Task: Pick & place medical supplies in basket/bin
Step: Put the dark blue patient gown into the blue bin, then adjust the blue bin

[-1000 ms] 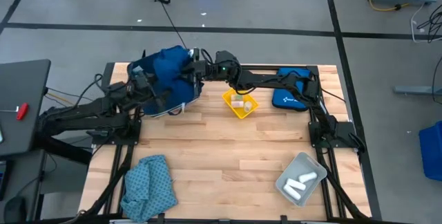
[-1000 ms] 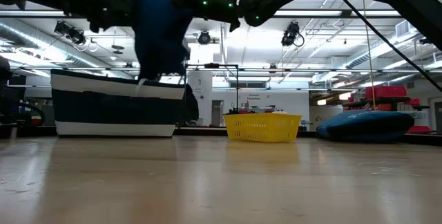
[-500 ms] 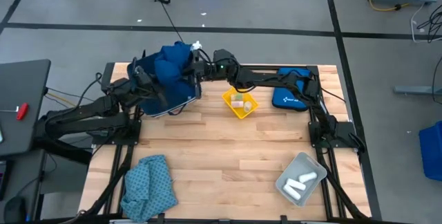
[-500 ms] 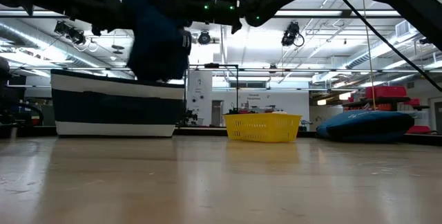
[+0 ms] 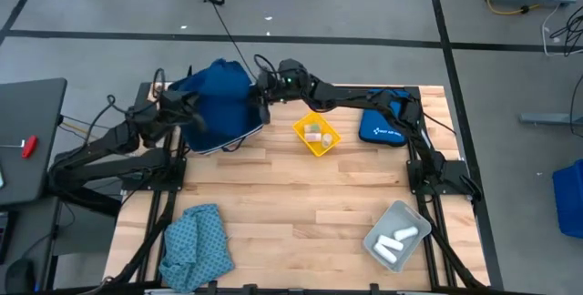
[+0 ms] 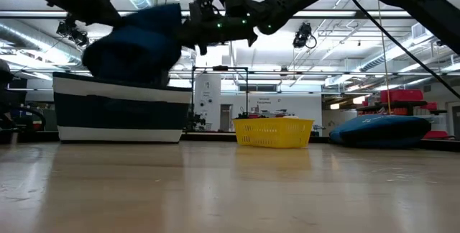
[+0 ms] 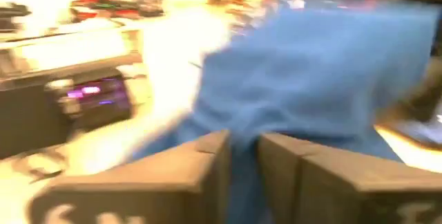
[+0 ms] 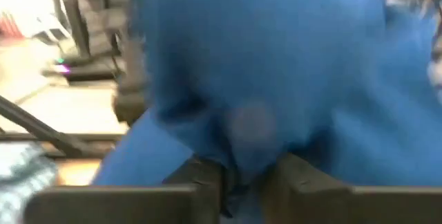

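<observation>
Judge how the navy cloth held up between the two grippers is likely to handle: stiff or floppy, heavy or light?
Probably floppy: the navy cloth bunches and sags between the left gripper and right gripper instead of holding a shape. Likely light, since each gripper lifts it by a pinched fold. It may drape over the bin edge when released.

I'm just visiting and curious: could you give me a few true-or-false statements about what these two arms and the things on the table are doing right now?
1. Both tools hold the navy blue cloth up off the table. True: left tool, right tool.
2. The yellow basket is empty. False: small items lie in it.
3. The teal patterned cloth lies on the table. True.
4. The white rolls lie in the yellow basket. False: they lie in the grey bin.
</observation>
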Controlling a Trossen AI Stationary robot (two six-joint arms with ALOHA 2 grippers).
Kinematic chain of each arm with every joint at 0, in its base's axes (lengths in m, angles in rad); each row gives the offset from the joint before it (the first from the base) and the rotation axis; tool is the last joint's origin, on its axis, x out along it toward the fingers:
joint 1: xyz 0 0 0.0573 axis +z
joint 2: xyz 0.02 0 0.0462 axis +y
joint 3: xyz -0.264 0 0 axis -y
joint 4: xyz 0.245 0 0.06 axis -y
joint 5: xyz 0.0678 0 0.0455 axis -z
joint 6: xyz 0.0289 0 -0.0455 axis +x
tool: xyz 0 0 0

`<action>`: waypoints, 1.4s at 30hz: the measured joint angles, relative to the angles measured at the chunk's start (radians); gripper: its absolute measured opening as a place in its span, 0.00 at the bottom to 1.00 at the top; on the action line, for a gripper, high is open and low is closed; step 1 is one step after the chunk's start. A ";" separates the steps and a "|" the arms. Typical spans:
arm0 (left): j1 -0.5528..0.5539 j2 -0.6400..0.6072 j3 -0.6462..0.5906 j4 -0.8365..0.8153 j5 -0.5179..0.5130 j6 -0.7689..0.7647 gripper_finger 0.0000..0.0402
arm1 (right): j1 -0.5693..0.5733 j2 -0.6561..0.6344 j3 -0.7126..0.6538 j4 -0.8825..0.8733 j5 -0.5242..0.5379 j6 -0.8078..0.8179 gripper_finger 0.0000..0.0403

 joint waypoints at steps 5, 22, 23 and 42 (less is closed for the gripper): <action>0.001 -0.004 0.013 -0.078 -0.157 -0.034 0.39 | -0.004 0.005 -0.005 -0.061 0.021 -0.005 0.45; -0.001 -0.011 0.060 -0.073 0.082 -0.025 0.65 | 0.085 -0.021 -0.003 -0.045 0.025 -0.053 0.71; -0.001 -0.013 0.060 -0.074 0.115 -0.020 0.65 | 0.106 -0.021 -0.003 -0.069 0.020 -0.072 0.71; -0.001 -0.125 0.059 -0.270 0.825 -0.156 0.56 | 0.558 -0.019 -0.003 -0.579 0.379 -0.275 0.61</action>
